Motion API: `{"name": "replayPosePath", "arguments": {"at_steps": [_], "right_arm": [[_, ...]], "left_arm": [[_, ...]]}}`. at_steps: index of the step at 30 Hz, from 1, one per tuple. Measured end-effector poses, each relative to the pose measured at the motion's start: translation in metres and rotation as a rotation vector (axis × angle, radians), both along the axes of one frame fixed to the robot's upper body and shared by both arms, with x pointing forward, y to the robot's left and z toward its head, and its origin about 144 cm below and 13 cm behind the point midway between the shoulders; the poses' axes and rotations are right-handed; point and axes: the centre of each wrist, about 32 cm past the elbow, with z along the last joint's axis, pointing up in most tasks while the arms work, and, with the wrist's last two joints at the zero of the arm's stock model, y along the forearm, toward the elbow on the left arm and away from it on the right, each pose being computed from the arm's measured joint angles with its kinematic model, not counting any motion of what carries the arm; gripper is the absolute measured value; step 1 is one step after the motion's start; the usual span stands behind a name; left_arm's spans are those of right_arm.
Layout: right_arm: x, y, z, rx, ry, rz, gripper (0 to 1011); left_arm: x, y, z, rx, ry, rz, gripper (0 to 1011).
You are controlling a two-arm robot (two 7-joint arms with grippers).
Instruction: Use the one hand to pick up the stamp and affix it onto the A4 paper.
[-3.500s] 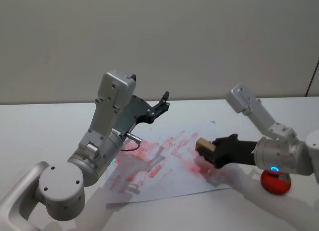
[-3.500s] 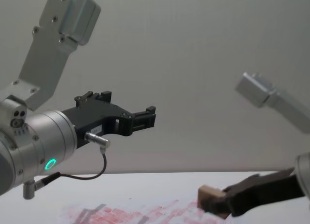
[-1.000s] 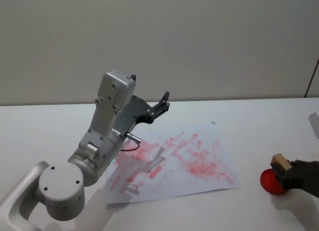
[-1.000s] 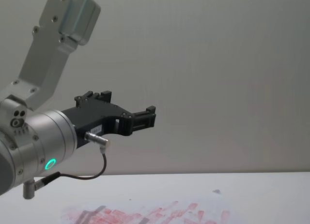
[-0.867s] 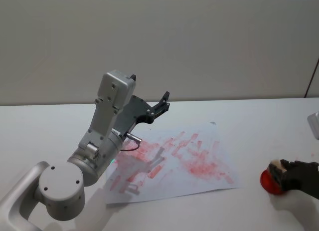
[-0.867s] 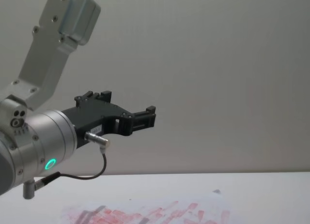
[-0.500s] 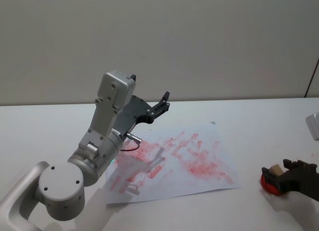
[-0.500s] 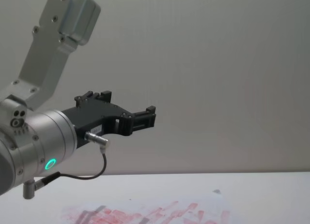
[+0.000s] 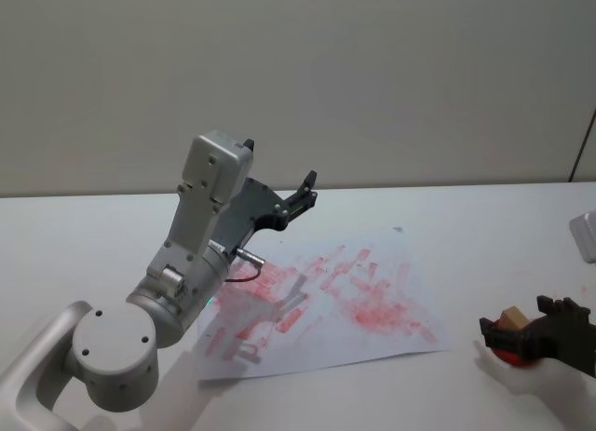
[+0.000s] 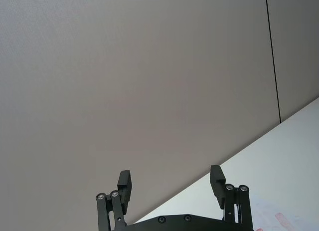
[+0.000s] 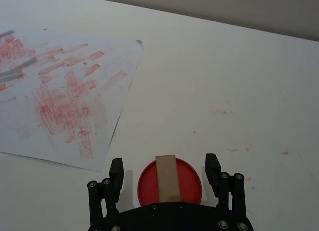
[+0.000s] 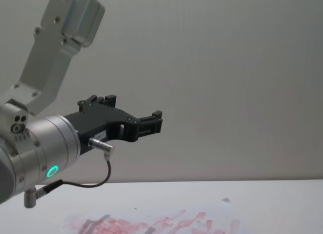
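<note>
One A4 paper [image 9: 321, 301], one stamp [image 11: 167, 177], one red ink pad [image 11: 192, 177], two pincers.

The wooden stamp [image 11: 167, 177] rests on a red ink pad [image 11: 170, 182] — beside the red-smeared A4 paper [image 9: 326, 301].

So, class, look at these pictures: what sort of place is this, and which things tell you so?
Probably a robot test bench in a lab or plain room. A bare white table stands against a blank grey wall, and the paper is crowded with red stamp prints, which suggests repeated trials. The stamp rests on a red pad.
</note>
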Motion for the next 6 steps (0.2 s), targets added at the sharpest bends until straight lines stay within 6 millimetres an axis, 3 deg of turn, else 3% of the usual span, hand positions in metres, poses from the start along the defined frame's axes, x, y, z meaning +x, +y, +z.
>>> {"name": "replayPosePath", "arguments": {"at_steps": [6], "right_arm": [[0.0000,0.0001,-0.0002,0.000,0.001,0.000,1001]], "left_arm": [[0.0000,0.0000,0.0000,0.000,0.000,0.000,1001]]}}
